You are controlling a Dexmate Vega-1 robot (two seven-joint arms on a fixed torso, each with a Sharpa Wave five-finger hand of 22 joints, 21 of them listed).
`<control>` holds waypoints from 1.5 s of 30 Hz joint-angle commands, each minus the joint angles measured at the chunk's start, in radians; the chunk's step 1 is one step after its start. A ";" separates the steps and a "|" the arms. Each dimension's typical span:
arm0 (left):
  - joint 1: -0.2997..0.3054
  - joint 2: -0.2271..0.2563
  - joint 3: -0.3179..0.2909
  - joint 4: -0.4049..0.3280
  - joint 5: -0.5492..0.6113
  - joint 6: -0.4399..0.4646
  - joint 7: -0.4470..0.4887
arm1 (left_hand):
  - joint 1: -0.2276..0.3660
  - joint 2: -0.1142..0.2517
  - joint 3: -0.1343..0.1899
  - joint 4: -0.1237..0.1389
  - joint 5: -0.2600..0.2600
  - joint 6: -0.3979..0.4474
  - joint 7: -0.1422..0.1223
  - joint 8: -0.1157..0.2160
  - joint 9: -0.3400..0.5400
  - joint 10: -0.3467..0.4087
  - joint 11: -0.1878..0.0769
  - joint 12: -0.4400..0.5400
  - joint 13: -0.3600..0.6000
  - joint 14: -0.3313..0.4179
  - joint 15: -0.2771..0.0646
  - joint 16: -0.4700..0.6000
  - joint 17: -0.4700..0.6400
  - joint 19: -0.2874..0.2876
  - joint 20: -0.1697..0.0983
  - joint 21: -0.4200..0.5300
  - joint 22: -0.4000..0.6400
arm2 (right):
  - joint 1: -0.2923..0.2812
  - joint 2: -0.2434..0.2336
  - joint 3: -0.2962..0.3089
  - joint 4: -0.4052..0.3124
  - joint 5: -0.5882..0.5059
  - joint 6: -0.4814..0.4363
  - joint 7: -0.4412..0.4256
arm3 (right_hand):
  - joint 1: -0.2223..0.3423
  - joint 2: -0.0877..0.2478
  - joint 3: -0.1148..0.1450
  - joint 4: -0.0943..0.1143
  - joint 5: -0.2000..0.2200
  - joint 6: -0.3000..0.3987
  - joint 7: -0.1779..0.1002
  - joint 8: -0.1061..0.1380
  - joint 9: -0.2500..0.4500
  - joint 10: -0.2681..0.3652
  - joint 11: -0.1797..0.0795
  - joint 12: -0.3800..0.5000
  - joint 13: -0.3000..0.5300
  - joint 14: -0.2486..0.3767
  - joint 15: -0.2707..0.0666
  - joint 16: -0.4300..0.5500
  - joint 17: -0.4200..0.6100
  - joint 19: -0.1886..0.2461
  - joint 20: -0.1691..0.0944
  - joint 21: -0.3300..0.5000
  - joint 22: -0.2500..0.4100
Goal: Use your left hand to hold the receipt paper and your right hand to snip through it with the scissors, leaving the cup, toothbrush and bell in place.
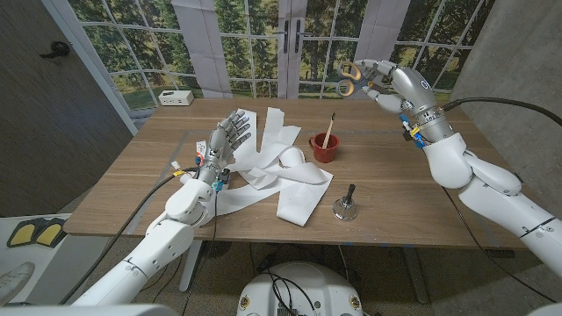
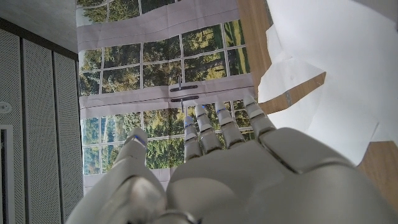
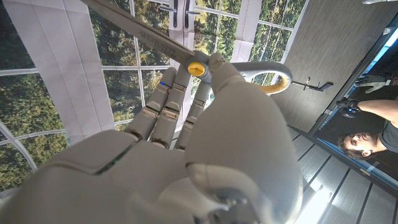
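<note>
The white receipt paper lies in crumpled strips across the middle of the table and shows again as receipt paper. My left hand hovers at the paper's left end with fingers spread and nothing in them; its fingers reach out straight. My right hand is raised above the table's far right edge and grips the scissors near the pivot, clear of their grey and yellow handles. The scissors show a yellow pivot and a long blade. A red cup holds the toothbrush. The small bell stands near the front.
A white box sits at the table's back left corner. Window-print panels stand behind the table. A person is at the edge of the right wrist view.
</note>
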 commanded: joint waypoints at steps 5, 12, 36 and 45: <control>0.017 0.019 -0.007 -0.038 -0.016 -0.010 -0.033 | -0.016 -0.001 0.003 0.009 -0.001 0.024 -0.008 0.012 0.005 0.030 -0.007 0.017 0.013 0.042 -0.020 0.019 0.007 0.011 0.018 0.011 0.007 | -0.010 0.023 -0.004 -0.018 -0.087 0.016 -0.059 | 0.003 0.009 0.013 0.004 0.006 0.009 -0.002 -0.001 0.002 0.086 -0.088 0.004 0.060 0.077 -0.230 -0.007 0.169 -0.004 -0.055 0.010 0.001; 0.022 0.034 -0.013 -0.052 -0.056 -0.002 -0.073 | -0.022 -0.002 0.003 0.010 -0.001 0.043 -0.004 0.018 0.007 0.029 -0.004 0.018 0.019 0.051 -0.020 0.020 0.009 0.013 0.020 0.013 0.009 | -0.006 0.027 -0.012 -0.026 -0.120 0.023 -0.079 | 0.003 0.009 0.013 0.004 0.006 0.010 -0.004 -0.001 0.003 0.088 -0.088 0.005 0.060 0.078 -0.230 -0.010 0.173 -0.006 -0.056 0.013 0.000; -0.019 0.102 -0.021 -0.072 -0.174 0.095 -0.210 | -0.073 0.003 0.012 0.028 0.003 0.171 0.007 0.055 0.015 0.312 -0.020 0.177 0.164 0.280 -0.081 0.134 0.076 0.032 0.012 0.033 0.018 | 0.033 0.029 -0.059 -0.039 -0.265 0.011 -0.175 | 0.002 0.008 0.014 0.003 0.005 0.016 -0.017 0.000 0.004 0.095 -0.088 0.002 0.053 0.079 -0.230 -0.025 0.184 -0.007 -0.062 0.030 -0.004; -0.043 0.115 -0.014 -0.067 -0.180 0.119 -0.237 | -0.039 -0.008 0.003 -0.006 0.002 0.166 0.019 0.014 0.016 0.506 -0.012 0.383 0.326 0.556 -0.116 0.319 0.201 0.130 -0.008 0.071 0.025 | 0.059 0.022 -0.081 -0.027 -0.279 0.011 -0.190 | 0.002 0.008 0.015 0.003 0.004 0.016 -0.019 -0.001 0.005 0.096 -0.088 0.003 0.053 0.081 -0.230 -0.029 0.188 -0.009 -0.063 0.035 -0.005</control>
